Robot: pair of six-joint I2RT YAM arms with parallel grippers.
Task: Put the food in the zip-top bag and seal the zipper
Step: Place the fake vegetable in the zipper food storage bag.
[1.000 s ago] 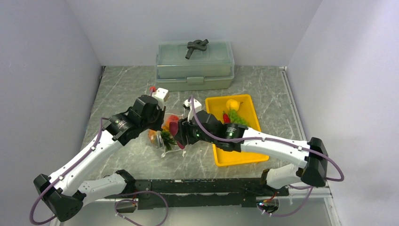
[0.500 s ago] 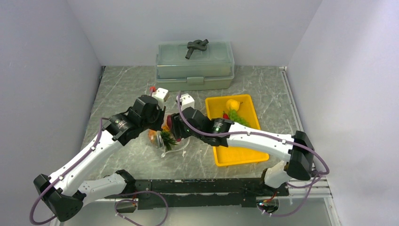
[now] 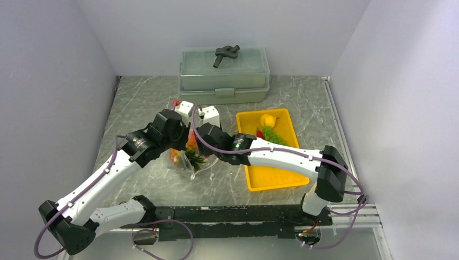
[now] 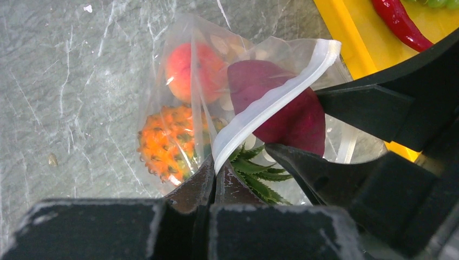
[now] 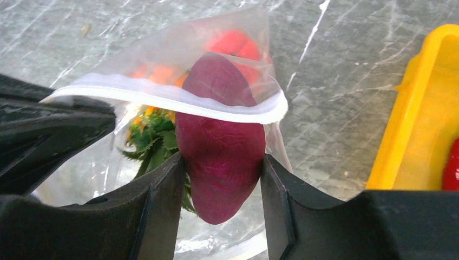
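The clear zip-top bag [image 4: 157,103] is seen mid-frame with its whitish zipper [image 4: 270,103] unsealed, the peach [image 4: 189,65] and pineapple [image 4: 165,143] contained inside. The purple sweet potato is clamped in the right gripper [image 5: 222,162], its tip poked through the mouth. The chili [image 4: 400,24], grapes [image 3: 275,138] and lemon [image 3: 267,119] are seen right of the bag.

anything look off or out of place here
Nothing is spilled or damaged. The one odd bit: the sweet potato sits only halfway into the bag, gripped by the right gripper, with the zipper strip lying across it. The left gripper pinches that strip.
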